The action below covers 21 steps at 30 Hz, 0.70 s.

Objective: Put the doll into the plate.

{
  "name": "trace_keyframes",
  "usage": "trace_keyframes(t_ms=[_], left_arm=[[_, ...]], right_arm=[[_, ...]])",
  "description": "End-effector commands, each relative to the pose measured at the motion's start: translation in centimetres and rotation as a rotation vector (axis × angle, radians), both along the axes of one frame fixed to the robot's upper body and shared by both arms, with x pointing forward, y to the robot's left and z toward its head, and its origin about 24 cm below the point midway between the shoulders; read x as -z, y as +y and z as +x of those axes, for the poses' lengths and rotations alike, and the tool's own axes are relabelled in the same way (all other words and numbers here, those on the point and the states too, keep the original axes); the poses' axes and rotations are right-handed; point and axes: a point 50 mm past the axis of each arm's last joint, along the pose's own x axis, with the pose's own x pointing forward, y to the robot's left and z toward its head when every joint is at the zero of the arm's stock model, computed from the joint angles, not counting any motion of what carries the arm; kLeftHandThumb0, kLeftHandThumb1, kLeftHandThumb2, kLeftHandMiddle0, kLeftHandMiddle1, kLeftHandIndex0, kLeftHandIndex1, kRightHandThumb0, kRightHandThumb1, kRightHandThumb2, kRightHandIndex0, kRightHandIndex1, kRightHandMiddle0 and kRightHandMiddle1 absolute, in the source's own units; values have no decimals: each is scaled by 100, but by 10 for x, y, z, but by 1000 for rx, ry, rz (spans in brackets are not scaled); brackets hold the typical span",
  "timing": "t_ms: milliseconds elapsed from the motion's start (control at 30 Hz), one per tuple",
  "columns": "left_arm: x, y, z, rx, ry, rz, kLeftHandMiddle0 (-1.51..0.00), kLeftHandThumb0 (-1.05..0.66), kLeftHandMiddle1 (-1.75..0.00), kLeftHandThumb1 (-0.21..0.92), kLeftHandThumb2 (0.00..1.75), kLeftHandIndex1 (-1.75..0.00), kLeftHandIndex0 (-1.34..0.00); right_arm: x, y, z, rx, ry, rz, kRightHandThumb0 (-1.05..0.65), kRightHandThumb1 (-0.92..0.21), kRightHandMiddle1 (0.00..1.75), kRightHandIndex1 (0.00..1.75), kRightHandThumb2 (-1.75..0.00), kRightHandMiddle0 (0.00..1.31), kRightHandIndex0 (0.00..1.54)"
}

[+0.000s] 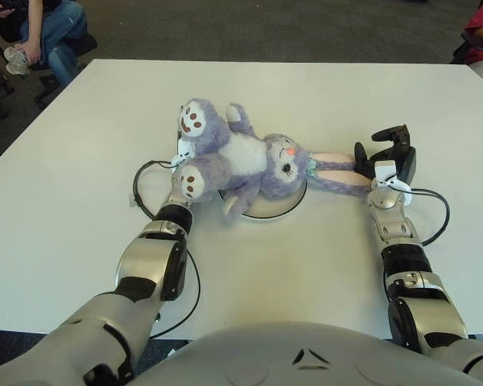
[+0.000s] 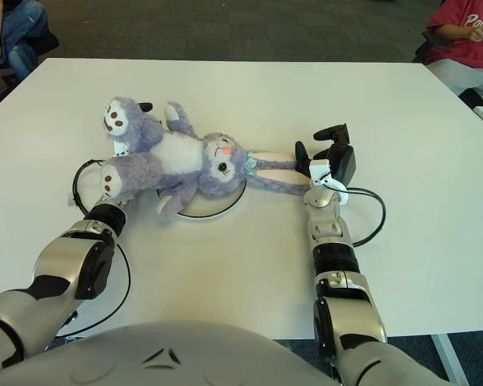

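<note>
One doll (image 1: 249, 161) is laid across one plate (image 1: 274, 207) on the worktop (image 1: 306, 265). Left robot hand (image 1: 181, 153) is hidden under its legs, grip indeterminable. Right robot hand (image 1: 386, 157) is seen open, beside its ears.

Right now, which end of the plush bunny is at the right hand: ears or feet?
The ears. The purple plush bunny lies across the white plate with its long ears stretching to the right hand; its brown-soled feet are by the left hand.
</note>
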Motion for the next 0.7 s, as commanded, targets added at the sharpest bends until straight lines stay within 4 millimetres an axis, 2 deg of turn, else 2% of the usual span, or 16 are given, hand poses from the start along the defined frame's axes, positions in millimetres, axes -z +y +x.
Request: trace_keyframes(t_ms=[0, 467, 667], left_arm=[[16, 2, -8, -3, 64, -3, -48, 40, -168, 54, 99, -133, 0], [17, 2, -9, -1, 63, -5, -47, 39, -168, 54, 98, -131, 0], [17, 1, -9, 1, 65, -4, -47, 39, -167, 55, 97, -132, 0]], right_arm=[[2, -1, -2, -9, 9, 6, 0, -40, 165, 155, -114, 38, 67], [2, -2, -3, -7, -8, 25, 0, -44, 173, 154, -111, 32, 63], [1, -2, -3, -7, -4, 12, 0, -42, 170, 156, -113, 34, 64]])
